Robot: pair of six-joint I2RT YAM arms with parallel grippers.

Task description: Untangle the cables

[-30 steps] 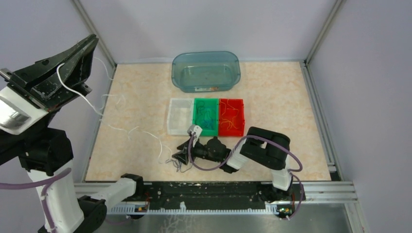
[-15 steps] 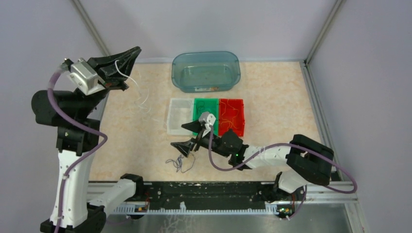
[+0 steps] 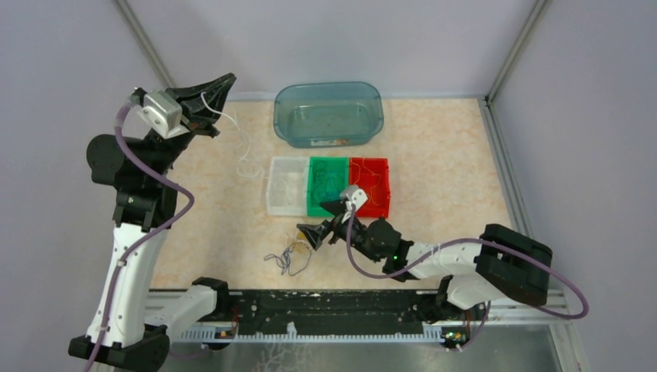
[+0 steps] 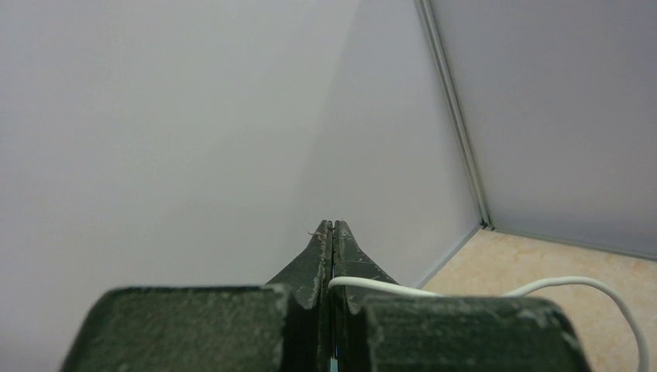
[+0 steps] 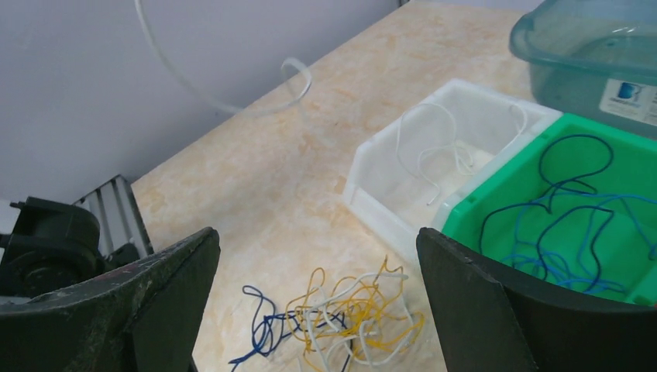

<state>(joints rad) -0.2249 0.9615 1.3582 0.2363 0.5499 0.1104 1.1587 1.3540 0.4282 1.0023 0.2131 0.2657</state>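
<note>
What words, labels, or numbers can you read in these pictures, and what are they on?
Sticker on the tub: white with a blue logo; its print is too small and blurred to read.
Nothing else shows any readable text.

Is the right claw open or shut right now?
Open: the right claw shows its fingers spread wide with nothing between them; the cable tangle lies loose on the table below.
</note>
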